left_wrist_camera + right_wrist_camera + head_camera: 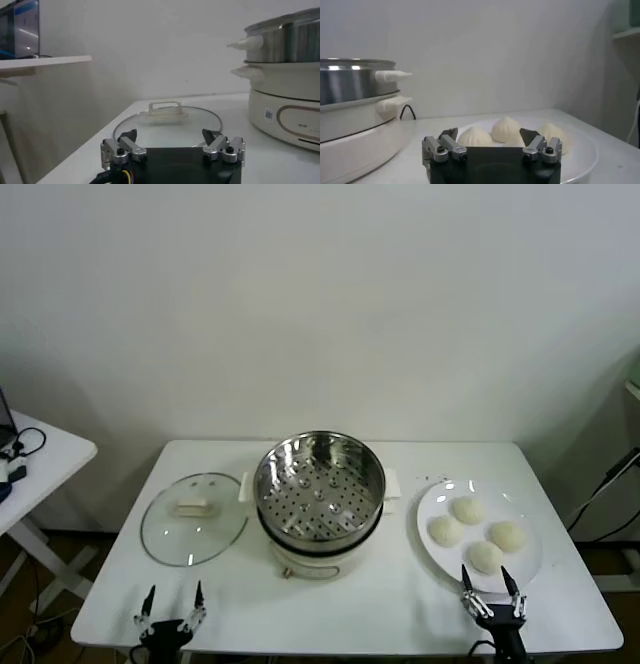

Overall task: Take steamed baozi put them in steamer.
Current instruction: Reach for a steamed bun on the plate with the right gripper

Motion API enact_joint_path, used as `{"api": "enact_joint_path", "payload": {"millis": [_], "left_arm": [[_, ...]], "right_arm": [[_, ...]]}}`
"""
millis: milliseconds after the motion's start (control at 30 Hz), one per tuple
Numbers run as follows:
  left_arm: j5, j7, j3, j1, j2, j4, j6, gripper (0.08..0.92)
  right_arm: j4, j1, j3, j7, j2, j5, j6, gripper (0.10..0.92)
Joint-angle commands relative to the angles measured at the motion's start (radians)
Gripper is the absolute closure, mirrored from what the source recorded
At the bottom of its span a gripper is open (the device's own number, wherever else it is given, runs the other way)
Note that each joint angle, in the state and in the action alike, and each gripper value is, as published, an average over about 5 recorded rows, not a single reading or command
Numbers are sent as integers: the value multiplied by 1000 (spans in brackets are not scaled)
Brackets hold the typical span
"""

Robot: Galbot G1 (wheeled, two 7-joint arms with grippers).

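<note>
Hovering right tool [488,583] (fingers spread), steamed baozi [486,557] just beyond, on plate [428,504].

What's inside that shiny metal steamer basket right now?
Nothing: the steamer shows only its bare floor full of holes. All four buns sit on the white plate beside it. What is in the pot beneath the basket cannot be seen.

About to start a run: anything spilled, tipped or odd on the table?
Nothing stands out. The steamer sits upright and empty, four baozi rest on the plate, and the glass lid lies flat beside the steamer.
</note>
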Motion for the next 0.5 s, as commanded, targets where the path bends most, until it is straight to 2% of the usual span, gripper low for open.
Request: {"api": "enact_joint_path", "payload": {"millis": [33,200,267,333,400,500], "left_arm": [[8,-1,-2,2,3,-4,-8,177],[14,-3,-2,0,8,-1,-21,177],[15,-3,-3,-1,10,-3,-24,177],[17,-3,-3,-3,12,-5,-25,177],[19,-3,-4,-4,13,-8,-25,177],[23,-2,-4,-3,14,-9,-27,177]], "right_arm": [[129,142,59,21,-87,64,-318,203],[125,379,45,26,-240,287,-663,203],[87,484,11,0,-318,321,-802,203],[39,589,-55,-85,-413,271,-922,203],[-12,705,-160,-228,-533,133,-985,203],[-94,887,-367,-491,-684,-190,-904,203]]}}
